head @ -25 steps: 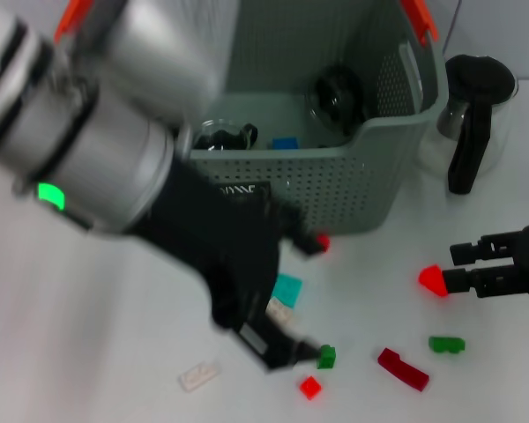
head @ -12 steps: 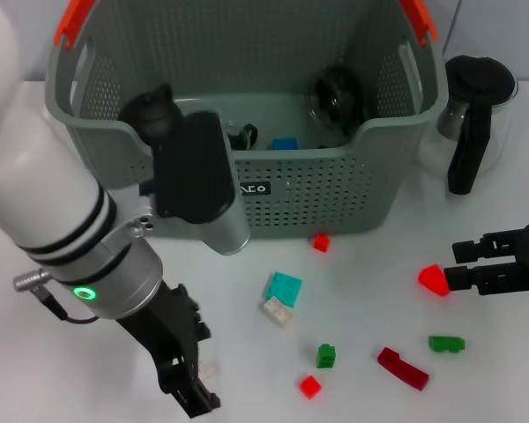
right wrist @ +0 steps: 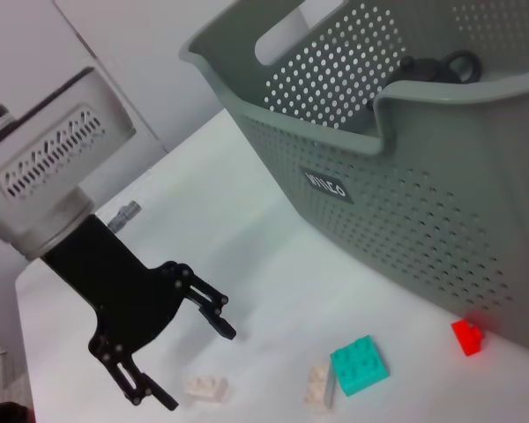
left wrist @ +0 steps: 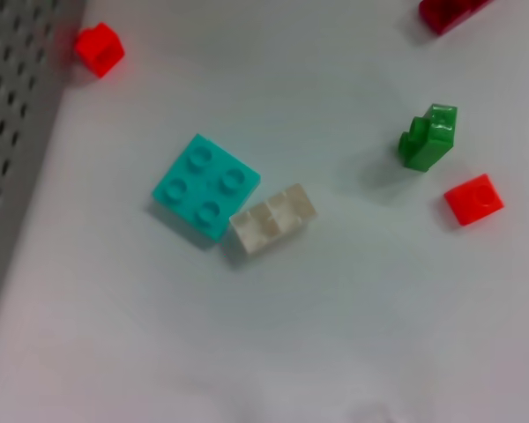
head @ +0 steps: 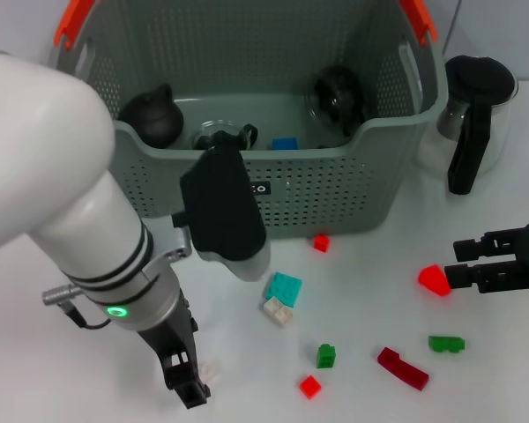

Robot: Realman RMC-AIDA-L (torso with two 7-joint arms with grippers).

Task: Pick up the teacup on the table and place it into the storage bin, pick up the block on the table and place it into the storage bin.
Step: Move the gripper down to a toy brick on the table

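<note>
The grey-green storage bin (head: pixel 273 160) stands at the back and holds a glass teacup (head: pixel 220 135), a dark teapot (head: pixel 150 115), another dark glass piece (head: pixel 338 92) and a blue block (head: pixel 285 144). My left gripper (head: pixel 187 381) is open and low over the table at the front left, its jaws beside a white block (head: pixel 206 373). The right wrist view shows this gripper (right wrist: pixel 189 357) open, with the white block (right wrist: pixel 205 386) just beside its lower finger. My right gripper (head: pixel 459 263) is open at the right, next to a red block (head: pixel 433 279).
Loose blocks lie before the bin: teal (head: pixel 284 287), white (head: pixel 277 310), green (head: pixel 326 355), small red (head: pixel 310 386), dark red (head: pixel 402 368), green (head: pixel 446 344) and red (head: pixel 321 242). A glass pitcher with a black handle (head: pixel 476 106) stands at the bin's right.
My left gripper has swung from the green block in the middle to the front left and come down by the white block. The right arm has not moved.
</note>
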